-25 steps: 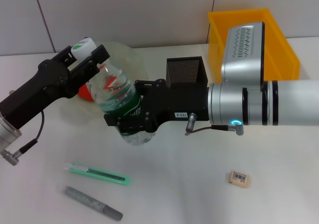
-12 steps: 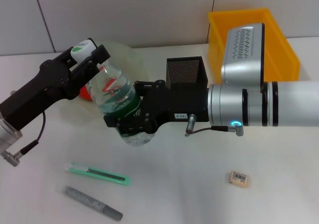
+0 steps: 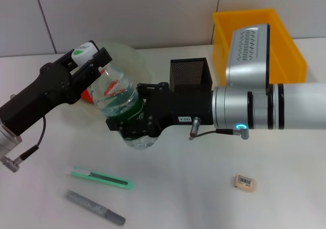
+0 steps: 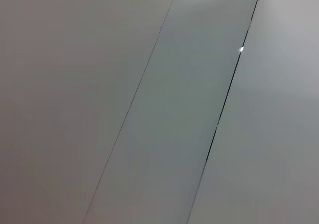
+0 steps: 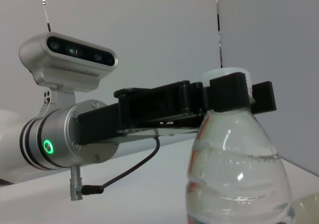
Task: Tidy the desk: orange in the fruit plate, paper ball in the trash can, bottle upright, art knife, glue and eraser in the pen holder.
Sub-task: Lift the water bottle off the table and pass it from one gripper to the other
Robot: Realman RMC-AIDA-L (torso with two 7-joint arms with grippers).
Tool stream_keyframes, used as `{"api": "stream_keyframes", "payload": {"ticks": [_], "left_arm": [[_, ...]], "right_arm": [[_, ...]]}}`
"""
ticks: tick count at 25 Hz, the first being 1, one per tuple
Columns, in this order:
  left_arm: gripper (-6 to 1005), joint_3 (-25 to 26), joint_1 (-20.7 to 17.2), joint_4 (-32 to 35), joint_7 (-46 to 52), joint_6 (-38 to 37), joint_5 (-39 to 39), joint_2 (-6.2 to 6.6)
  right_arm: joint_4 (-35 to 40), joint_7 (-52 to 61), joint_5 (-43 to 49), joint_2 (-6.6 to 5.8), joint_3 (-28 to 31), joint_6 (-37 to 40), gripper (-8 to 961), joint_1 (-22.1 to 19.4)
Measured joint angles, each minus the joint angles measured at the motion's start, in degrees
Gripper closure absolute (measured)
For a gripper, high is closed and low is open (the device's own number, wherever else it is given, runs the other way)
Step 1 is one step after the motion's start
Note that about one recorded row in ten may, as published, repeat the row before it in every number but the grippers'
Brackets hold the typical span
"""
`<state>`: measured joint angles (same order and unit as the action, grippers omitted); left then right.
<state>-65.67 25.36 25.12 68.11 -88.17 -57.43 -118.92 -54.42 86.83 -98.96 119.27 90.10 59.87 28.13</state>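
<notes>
Grey and speckled, the glue [image 3: 95, 207] lies nearest, the mint-green art knife [image 3: 100, 177] just behind it; the eraser [image 3: 244, 182] sits well right of the right gripper [image 3: 131, 130]. That claw pinches the bottle [image 3: 121, 108] low on its green label; the left gripper [image 3: 89, 61] clamps its white cap. Behind the claws: pen holder [image 3: 189, 72], fruit plate [image 3: 133, 63], orange [image 3: 87, 94], trash can [image 3: 285, 46].
</notes>
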Motion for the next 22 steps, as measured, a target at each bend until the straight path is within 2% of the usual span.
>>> {"api": "stream_keyframes", "payload": {"ticks": [22], "left_arm": [[561,-0.87,0.15,0.02,0.27,0.28,-0.05,0.09]], "right_arm": [[-0.29,4.63,3.24,-0.15,0.32,0.20,188,0.43]]}}
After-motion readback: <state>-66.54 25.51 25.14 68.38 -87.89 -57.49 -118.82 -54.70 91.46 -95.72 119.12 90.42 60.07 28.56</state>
